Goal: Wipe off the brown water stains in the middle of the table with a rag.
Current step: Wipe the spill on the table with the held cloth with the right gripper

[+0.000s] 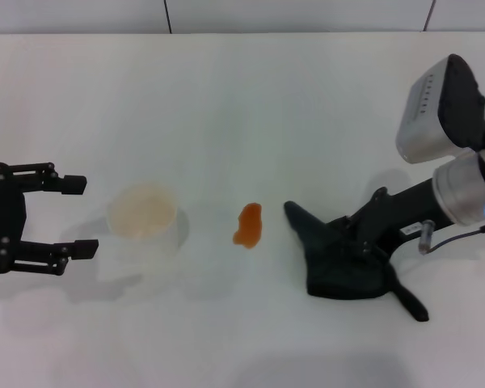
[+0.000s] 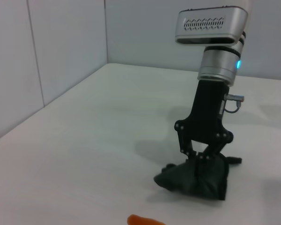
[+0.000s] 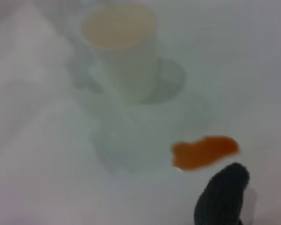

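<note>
Rag (image 1: 339, 263) pinned to white desk (image 1: 226, 97) under right tool (image 1: 362, 242), jaws closed on bunched cloth at roughly 4 o'clock of centre. Brown water stains (image 1: 248, 225) at centre, just beside rag's leading corner at 9 o'clock of it, untouched. Cup (image 1: 144, 218) farther on at 9 o'clock of blot, directly along likely wipe line. Risks: overshoot knocking cup, light pressure smearing liquid, loose tail dragging wet. Left tool (image 1: 65, 214) parked wide open, empty, at far 9 o'clock edge.
</note>
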`<state>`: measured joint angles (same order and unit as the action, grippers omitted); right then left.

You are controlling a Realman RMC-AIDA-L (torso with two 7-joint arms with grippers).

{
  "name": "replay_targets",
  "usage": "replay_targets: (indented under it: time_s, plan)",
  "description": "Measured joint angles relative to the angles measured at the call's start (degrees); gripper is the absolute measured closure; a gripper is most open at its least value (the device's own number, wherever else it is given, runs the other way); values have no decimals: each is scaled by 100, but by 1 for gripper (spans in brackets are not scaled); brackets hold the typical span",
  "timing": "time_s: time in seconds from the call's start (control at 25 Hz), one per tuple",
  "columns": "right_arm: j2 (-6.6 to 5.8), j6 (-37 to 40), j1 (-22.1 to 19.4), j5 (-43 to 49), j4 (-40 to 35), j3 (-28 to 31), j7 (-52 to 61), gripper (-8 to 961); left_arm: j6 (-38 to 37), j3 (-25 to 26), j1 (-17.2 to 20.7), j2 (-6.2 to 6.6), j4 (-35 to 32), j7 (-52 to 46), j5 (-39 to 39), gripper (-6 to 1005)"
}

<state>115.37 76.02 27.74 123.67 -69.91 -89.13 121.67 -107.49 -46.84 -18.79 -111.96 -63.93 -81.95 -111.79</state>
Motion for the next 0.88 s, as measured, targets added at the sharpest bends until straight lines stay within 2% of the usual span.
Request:
replay_targets:
  time_s: [0.48,0.88]
  plan:
    - [46,-357,61,-734,-49,-879,17,859,4,0,-50,-15,-30,4,34,153]
    - [59,-817,233,-1133,-58,-1688,181,859,9,8,68,-132,-290,4,44,153]
